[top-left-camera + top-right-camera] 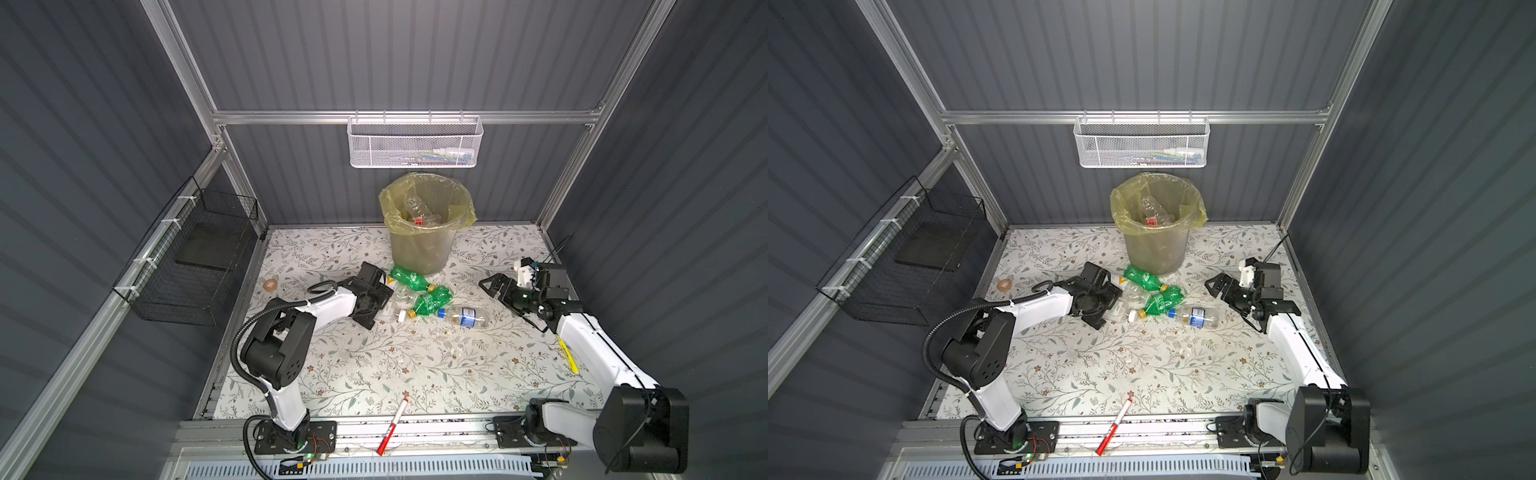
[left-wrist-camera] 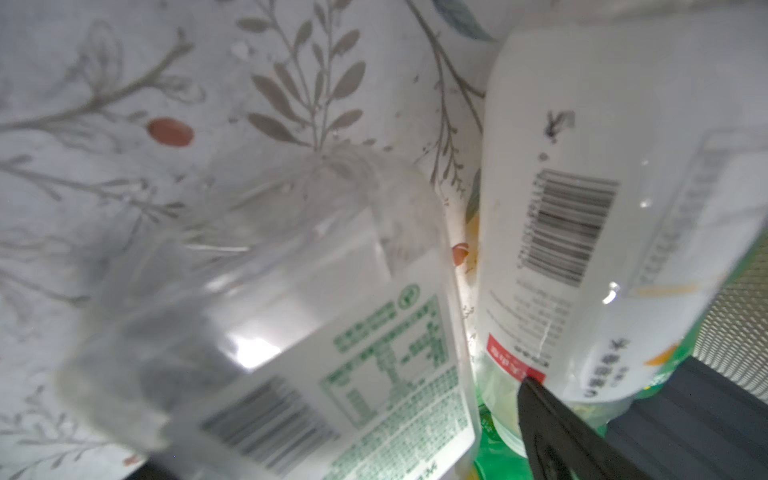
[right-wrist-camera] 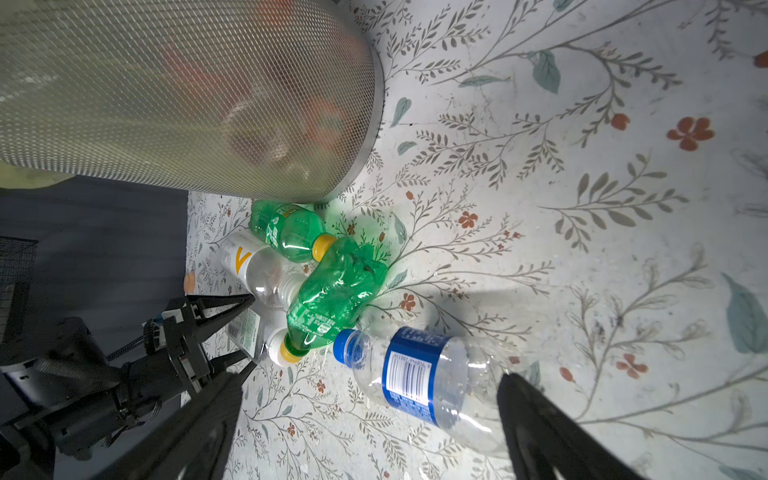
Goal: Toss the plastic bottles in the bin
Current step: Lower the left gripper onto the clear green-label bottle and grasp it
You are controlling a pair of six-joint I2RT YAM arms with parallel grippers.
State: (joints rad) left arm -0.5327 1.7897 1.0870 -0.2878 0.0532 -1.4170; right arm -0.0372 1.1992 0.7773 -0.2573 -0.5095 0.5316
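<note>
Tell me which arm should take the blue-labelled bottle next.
Right. The open right gripper faces the blue-labelled bottle, which lies at the pile's right edge. The open left gripper is at the clear bottles on the far side, with the green bottles between.

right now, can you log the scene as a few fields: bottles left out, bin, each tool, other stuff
bottles out: five seen, piled before the bin: green bottle, crushed green bottle, blue-label bottle, two white-label bottles
bin: upright, yellow liner, discarded bottles inside
left tool: open, at the white-label bottles
right tool: open, near the blue-label bottle, empty
other: marker pen at front edge, tape roll at left
</note>
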